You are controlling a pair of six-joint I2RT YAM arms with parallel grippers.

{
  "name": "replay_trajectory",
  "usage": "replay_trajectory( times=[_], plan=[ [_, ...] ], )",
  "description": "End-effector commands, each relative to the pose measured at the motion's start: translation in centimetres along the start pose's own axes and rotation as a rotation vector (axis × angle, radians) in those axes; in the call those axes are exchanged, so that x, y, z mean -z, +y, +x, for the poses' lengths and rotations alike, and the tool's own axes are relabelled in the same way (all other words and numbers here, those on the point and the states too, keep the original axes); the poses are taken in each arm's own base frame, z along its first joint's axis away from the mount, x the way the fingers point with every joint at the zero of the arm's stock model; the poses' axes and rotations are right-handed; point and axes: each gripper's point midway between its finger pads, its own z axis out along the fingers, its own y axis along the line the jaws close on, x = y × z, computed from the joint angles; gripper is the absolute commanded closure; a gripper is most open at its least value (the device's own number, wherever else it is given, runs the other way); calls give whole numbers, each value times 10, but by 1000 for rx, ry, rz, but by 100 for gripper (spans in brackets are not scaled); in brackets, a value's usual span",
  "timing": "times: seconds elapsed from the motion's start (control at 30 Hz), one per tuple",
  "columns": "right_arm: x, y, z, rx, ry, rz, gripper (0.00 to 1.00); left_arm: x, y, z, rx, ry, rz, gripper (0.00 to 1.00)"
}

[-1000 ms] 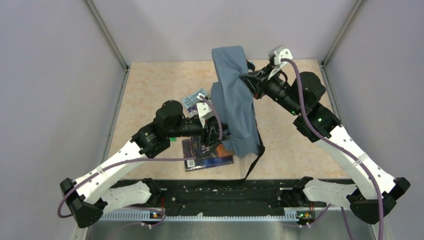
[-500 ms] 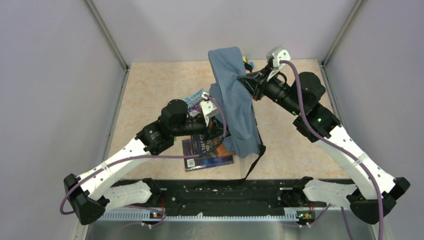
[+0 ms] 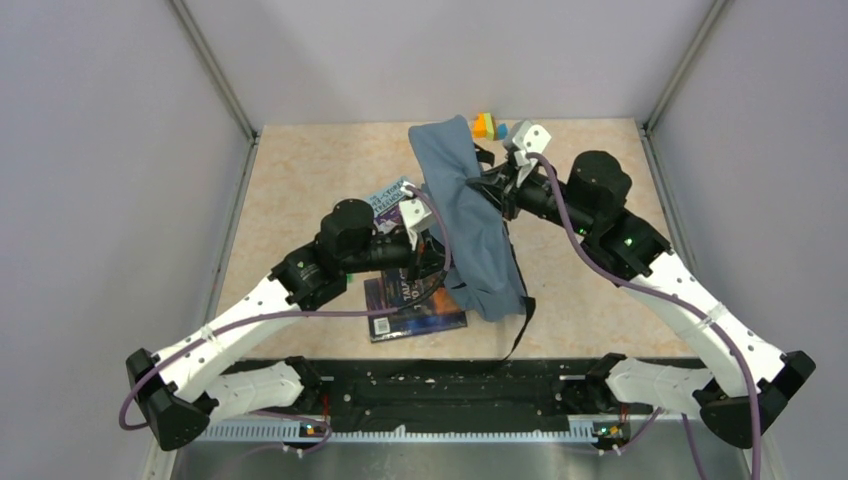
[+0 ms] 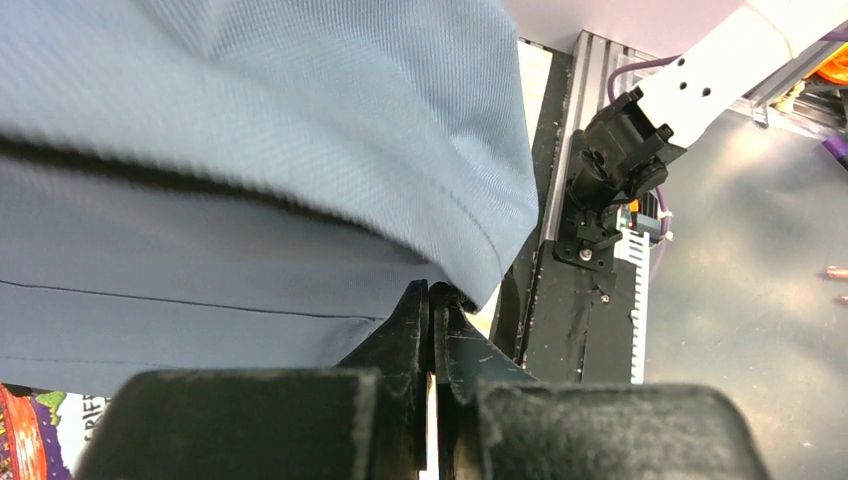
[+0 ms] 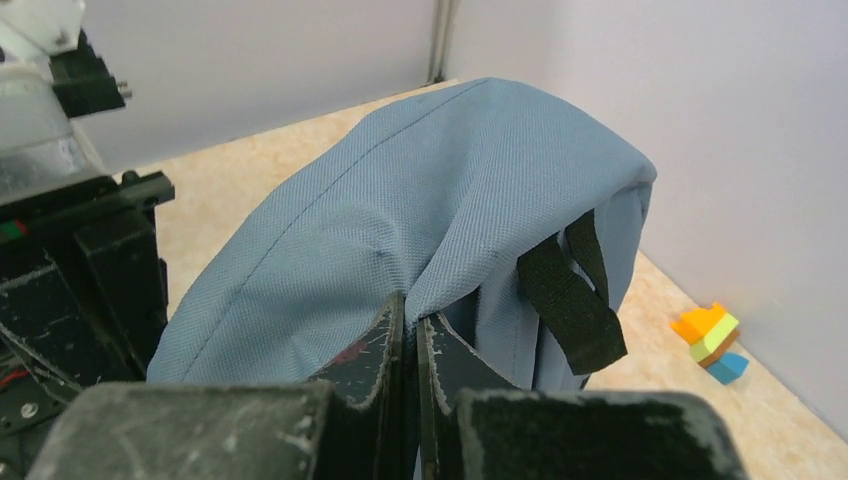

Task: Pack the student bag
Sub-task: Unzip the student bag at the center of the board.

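Note:
The student bag [image 3: 468,215] is a grey-blue fabric backpack, held up off the table between my two arms and leaning left at its top. My left gripper [image 3: 440,262] is at the bag's lower left edge. In the left wrist view its jaws [image 4: 432,296] are shut, pinching the hem of the bag [image 4: 250,150]. My right gripper [image 3: 490,190] is shut on a fold of fabric high on the bag's right side. In the right wrist view this gripper [image 5: 411,318] holds the fold of the bag [image 5: 400,200] beside a black strap [image 5: 570,290].
A dark book [image 3: 415,310] lies under the bag's left side and a light-blue book [image 3: 388,200] lies behind my left wrist. A stack of coloured blocks [image 3: 487,125] [image 5: 712,340] stands by the back wall. A loose black strap [image 3: 515,330] hangs toward the black rail [image 3: 450,385].
My left gripper closed on the bag's lower edge. The right arm moved down and toward the front with the bag's top, uncovering the coloured blocks.

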Motion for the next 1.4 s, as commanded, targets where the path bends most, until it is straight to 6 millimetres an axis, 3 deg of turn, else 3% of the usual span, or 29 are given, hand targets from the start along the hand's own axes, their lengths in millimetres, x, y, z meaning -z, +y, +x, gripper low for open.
replay_trajectory(
  times=[0.0,0.17,0.3,0.33,0.53,0.63,0.7,0.87,1.0,1.13,1.37],
  plan=[
    [-4,18,7,51,11,-125,100,5,-3,-49,-59,-134,-15,100],
    [-4,24,28,20,55,-148,100,17,23,-70,-72,-172,-192,100],
    [2,19,24,-6,30,-100,100,25,34,-82,-54,-220,-262,100],
    [4,16,20,-13,15,-77,95,24,33,-83,-51,-224,-252,100],
    [29,1,-11,-62,-92,59,41,8,30,-84,-4,-200,-198,100],
    [56,-35,-18,-186,-133,316,16,1,32,-86,27,-204,-185,100],
    [78,-51,-17,-273,-160,453,10,-4,30,-87,45,-207,-165,100],
    [109,-42,-23,-302,-228,451,5,-21,33,-85,95,-190,-134,100],
    [128,-26,-43,-257,-283,371,4,-31,39,-87,121,-189,-139,100],
    [122,14,-49,-208,-270,138,3,-37,42,-92,126,-201,-143,100],
    [90,35,-23,-259,-155,-1,9,-47,61,-90,129,-190,-211,100]
  ],
)
